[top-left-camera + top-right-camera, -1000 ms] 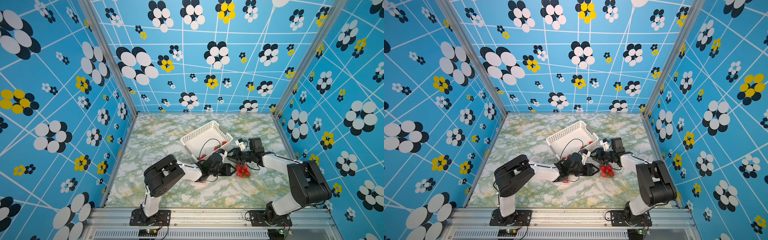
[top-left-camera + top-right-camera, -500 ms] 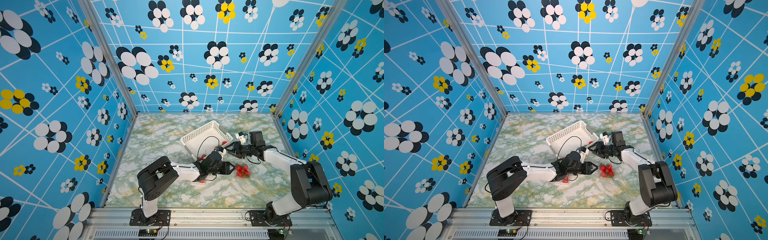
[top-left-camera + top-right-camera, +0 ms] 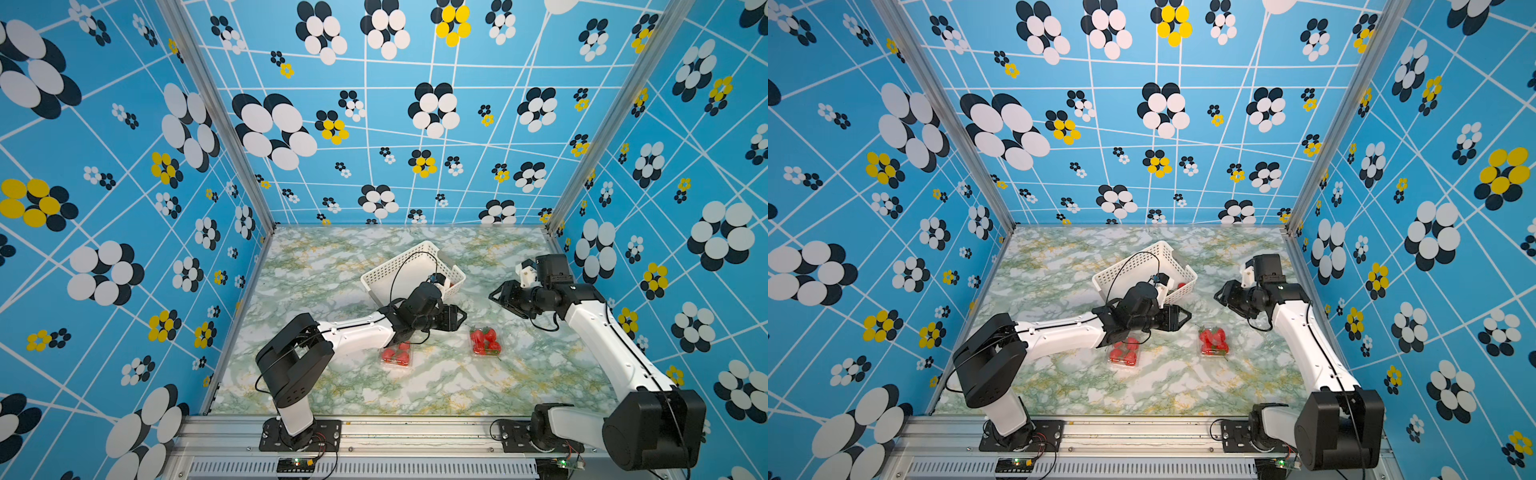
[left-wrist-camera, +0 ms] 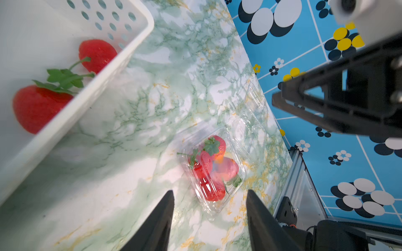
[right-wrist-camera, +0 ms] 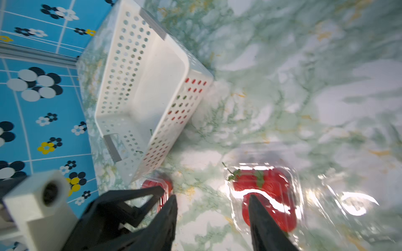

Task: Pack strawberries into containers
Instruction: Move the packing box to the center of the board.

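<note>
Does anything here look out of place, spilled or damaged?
Nothing looks spilled or damaged. Only the white basket sits askew to the edges of the table, with a few strawberries left inside. The filled containers lie flat on the marble surface.

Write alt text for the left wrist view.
The left end effector, open and empty, points toward a clear container of packed strawberries on the marbled table. A white perforated basket nearby holds loose strawberries.
</note>
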Motion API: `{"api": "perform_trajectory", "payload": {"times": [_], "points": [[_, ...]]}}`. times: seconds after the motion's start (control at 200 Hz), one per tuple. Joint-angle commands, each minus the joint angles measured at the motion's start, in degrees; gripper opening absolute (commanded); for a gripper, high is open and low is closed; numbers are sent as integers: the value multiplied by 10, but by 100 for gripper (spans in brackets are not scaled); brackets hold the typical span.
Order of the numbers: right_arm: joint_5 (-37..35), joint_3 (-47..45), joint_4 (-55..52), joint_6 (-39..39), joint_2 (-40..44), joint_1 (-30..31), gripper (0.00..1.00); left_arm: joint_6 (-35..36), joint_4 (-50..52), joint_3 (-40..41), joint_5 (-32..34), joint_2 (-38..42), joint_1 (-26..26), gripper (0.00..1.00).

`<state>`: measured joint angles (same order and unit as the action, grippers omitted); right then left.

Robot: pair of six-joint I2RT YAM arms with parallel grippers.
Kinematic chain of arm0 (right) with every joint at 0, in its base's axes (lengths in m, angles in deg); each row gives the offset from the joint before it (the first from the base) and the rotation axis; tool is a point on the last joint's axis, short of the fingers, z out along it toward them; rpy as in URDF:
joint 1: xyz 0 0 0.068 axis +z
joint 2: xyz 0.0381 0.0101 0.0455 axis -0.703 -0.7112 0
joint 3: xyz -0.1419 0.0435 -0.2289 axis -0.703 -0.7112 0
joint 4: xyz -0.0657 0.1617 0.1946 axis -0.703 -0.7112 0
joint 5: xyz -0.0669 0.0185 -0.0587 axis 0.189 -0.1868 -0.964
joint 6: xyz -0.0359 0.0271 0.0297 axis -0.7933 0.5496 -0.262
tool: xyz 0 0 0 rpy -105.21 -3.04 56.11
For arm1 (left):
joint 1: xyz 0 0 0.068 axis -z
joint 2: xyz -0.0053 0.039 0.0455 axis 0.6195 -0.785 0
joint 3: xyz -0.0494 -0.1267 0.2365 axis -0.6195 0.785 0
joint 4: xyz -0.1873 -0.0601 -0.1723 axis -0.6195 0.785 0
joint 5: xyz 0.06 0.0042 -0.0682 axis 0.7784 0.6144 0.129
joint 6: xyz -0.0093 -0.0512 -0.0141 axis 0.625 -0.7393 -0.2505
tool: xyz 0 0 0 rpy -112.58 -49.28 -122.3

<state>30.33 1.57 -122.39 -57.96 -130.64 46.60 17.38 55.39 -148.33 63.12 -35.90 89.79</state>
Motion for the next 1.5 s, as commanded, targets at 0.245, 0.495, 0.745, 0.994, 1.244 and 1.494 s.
{"api": "perform_trajectory", "payload": {"times": [0.245,0.495,0.745,0.994,1.244,1.494], "points": [[-65,-83,-107,0,22,-42,51,40,62,-12,-36,32,-65,55],[-66,-90,-75,-12,-34,-88,48,40,66,-2,-33,40,-74,55],[-69,-90,-29,-21,-109,-124,44,42,68,-10,-46,27,-81,55],[-81,-61,-11,-27,-177,-135,42,40,78,-34,-64,-5,-82,54],[-81,-22,7,-25,-243,-139,40,31,78,-50,-84,-30,-81,54],[-81,39,9,-22,-294,-140,40,29,75,-51,-89,-38,-82,54]]}}
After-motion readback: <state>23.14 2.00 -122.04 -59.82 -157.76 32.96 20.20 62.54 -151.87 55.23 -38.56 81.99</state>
